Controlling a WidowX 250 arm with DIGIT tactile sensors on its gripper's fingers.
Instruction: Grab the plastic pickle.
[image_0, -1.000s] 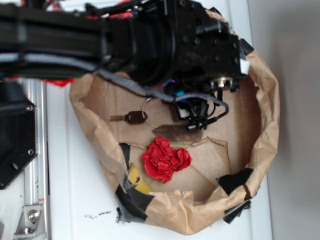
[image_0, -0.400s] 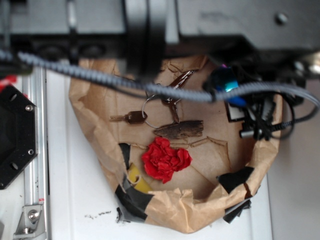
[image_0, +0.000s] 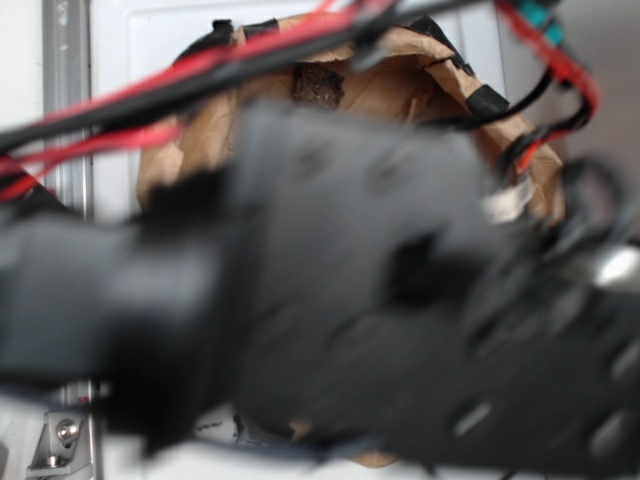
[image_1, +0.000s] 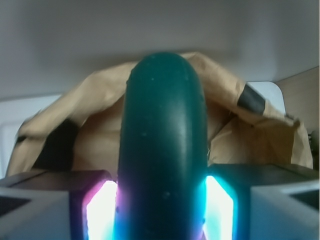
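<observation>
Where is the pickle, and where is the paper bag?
pickle (image_1: 162, 150), wrist view, middle of its dark green body between the lit pads
paper bag (image_1: 270, 142), wrist view, crumpled brown wall on the right

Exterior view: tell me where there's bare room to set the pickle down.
Little shows. The blurred robot arm covers most of the paper bag and its floor. Bare white table lies above the bag's rim, left of centre, beside the metal rail. The wrist view shows the plastic pickle clamped in the gripper, blocking the middle of the view.
</observation>
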